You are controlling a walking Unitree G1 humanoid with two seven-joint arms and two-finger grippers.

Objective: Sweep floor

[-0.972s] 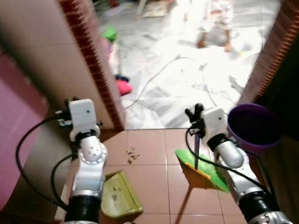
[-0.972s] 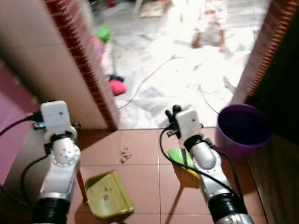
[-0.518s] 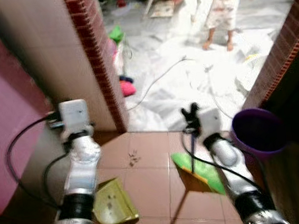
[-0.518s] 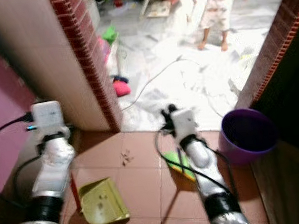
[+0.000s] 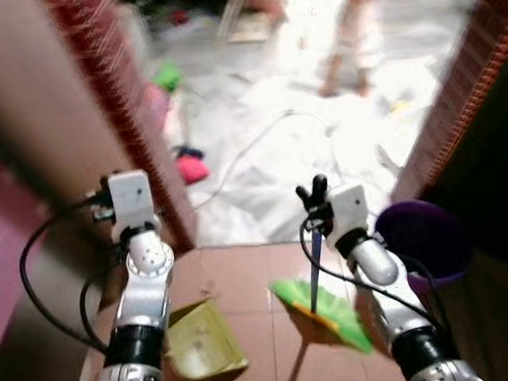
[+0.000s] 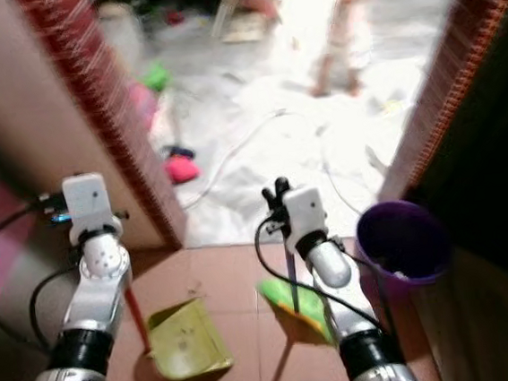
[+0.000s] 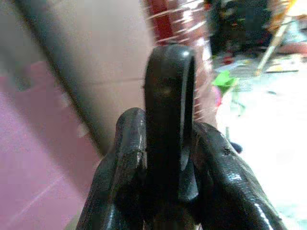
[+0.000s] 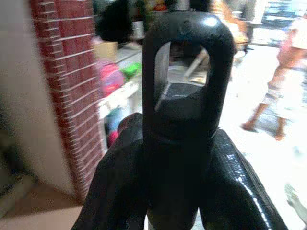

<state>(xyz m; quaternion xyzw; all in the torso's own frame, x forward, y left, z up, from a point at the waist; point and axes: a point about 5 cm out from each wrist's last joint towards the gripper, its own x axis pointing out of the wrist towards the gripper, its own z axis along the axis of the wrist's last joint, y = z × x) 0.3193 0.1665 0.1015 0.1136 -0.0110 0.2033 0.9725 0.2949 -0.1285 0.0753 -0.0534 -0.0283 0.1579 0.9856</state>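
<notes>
Head views blurred. Right gripper: jaws clamped on the broom handle, its looped black end sticking out past the fingertips. Green broom head on the tiled floor, below the jaws. Left gripper: jaws clamped on the dustpan handle. Yellow-green dustpan rests on the tiles below. Purple bucket just beside the right arm. Brick wall edge ahead of the left jaws. A person stands well beyond, on the bright floor.

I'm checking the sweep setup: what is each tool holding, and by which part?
Left tool: shut on the black loop end of the yellow-green plastic dustpan handle. Right tool: shut on the black loop-topped handle of the green-bristled broom.
</notes>
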